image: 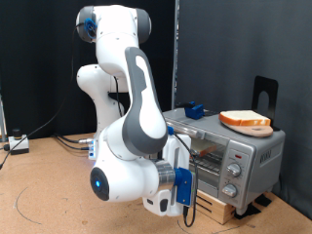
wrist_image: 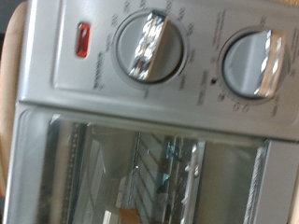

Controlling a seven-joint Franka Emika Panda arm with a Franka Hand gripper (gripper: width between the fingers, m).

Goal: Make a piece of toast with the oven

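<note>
Toast is the job, and the oven (image: 222, 156) sits at the right of the exterior view, low in the frame. Nearest to us there is the robot arm (image: 132, 146), big and white, bending down in the middle. Its gripper (image: 180, 190) hangs low in front of the oven's door side, close to it. I cannot tell if the fingers are open or closed, and I see nothing held in them.

The wrist view is filled by the oven front, very close. Two round knobs (wrist_image: 149, 47) and a small red light (wrist_image: 83, 40) show on the panel, so the hand seems to be near them, maybe to reach a knob or the door. Next to the panel is the glass door (wrist_image: 140, 173), which looks shut, with the wire rack (wrist_image: 154, 168) behind it. I cannot be sure if bread lies inside.

Farther back in the exterior view, a bread slice (image: 245, 120) rests on top of the oven. Behind it stands a black stand (image: 265, 93).
</note>
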